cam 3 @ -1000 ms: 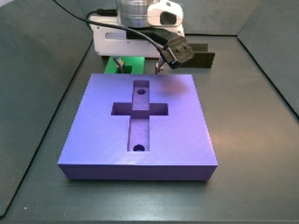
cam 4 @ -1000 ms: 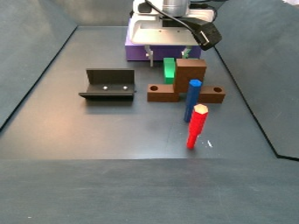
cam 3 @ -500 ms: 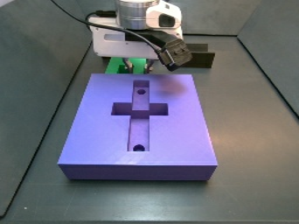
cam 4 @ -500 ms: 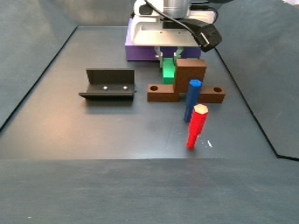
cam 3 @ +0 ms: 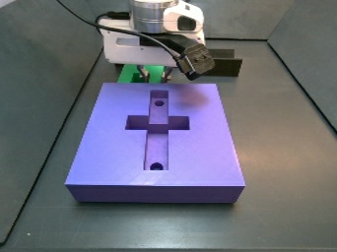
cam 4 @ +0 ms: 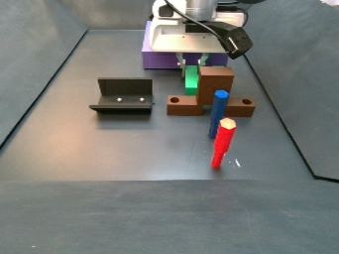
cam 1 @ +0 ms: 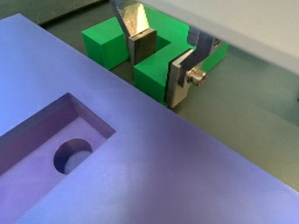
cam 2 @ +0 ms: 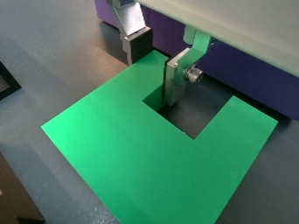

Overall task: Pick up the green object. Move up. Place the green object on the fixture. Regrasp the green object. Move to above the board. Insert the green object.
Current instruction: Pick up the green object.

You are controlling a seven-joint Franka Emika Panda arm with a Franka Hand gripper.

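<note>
Here the pincer [cam 2: 158, 63] hangs low, fingers straddling the green object [cam 2: 128, 149].

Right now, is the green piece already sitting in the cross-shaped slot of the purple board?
No. In a side view the slot in the board is empty, while the green piece sits behind the board under the gripper.

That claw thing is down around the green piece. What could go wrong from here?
The end effector straddles just one arm of the bright green U-shaped piece, one finger in its notch. Gripped off-centre, it may twist on lifting. The large purple slab and a brown block sit close by, so a tilted piece might bump them.
</note>
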